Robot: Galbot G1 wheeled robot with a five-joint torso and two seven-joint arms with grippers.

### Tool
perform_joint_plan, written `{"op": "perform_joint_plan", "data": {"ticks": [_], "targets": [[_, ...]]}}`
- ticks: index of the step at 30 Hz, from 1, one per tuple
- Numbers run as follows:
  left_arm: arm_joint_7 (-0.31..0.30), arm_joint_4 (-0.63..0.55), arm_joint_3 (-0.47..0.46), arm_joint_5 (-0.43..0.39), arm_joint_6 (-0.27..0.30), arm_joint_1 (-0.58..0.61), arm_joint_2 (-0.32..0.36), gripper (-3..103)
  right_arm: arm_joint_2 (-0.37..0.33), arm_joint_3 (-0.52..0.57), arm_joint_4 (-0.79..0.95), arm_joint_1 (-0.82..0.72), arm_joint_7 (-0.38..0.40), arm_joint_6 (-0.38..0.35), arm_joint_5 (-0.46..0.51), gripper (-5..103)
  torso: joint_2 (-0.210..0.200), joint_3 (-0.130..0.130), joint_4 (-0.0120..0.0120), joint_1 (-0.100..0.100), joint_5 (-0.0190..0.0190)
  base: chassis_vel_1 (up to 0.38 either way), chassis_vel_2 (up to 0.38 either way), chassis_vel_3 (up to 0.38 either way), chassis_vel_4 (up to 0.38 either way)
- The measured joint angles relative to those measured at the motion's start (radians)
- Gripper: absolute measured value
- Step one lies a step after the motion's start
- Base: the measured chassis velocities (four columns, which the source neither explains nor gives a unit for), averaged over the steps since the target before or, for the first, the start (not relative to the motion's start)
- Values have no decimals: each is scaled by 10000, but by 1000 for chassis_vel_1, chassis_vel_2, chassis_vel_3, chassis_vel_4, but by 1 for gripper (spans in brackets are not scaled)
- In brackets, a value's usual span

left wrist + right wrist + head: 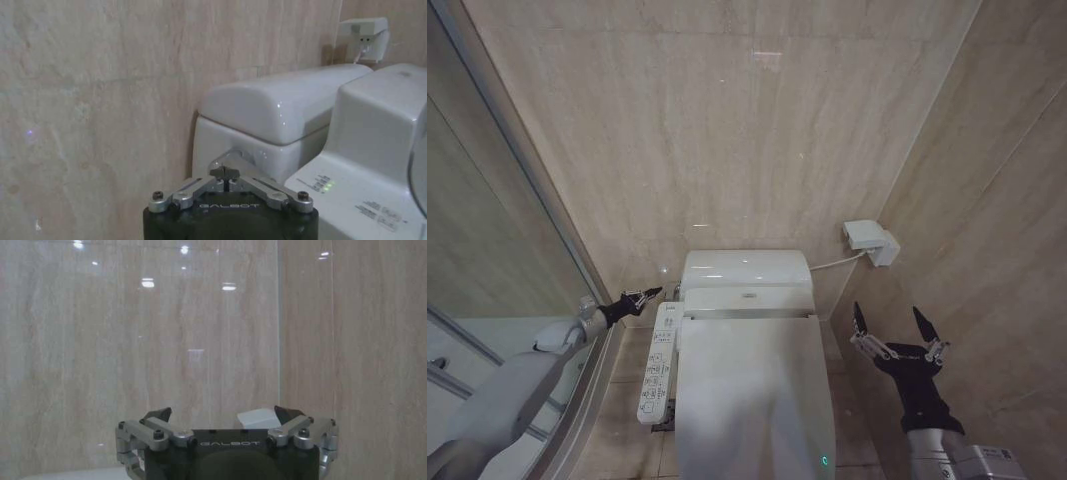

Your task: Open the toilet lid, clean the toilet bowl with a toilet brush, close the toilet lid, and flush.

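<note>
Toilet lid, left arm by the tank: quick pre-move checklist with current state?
1. Toilet lid down flat over the bowl: ok.
2. Left end effector shut, empty, tips aimed at the side of the tank: ok.
3. Left tips touching the tank or a flush control: cannot tell; the left wrist view shows them close to the tank wall.
4. Right end effector open, empty, held beside the toilet near the right wall: ok.
5. Side control panel untouched by the left arm: ok.
6. Bowl clean and brush put back: cannot tell, the lid covers the bowl.
</note>
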Motion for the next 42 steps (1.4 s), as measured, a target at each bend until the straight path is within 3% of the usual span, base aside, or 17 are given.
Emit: {"op": "perform_joint_plan", "data": {"ticks": [8, 25, 35, 42], "targets": [[117, 265, 206, 67, -108, -225, -453, 0, 0, 0, 0, 0, 0, 0, 0, 100, 0, -1, 1, 0, 2, 0, 0, 0, 0], [342, 600, 158, 216, -115, -239, -707, 0, 0, 0, 0, -1, 0, 0, 0, 100, 2, -2, 6, -3, 3, 0, 0, 0, 0], [439, 756, 96, 347, -67, -112, -746, 0, 0, 0, 0, 0, 0, 0, 0, 100, -3, 3, -3, 4, -4, 0, 0, 0, 0], [466, 1080, 96, 403, -118, -253, -933, 0, 0, -1, 0, 0, 0, 0, 0, 100, -1, 0, 7, -1, 0, 0, 0, 0, 0]]}}
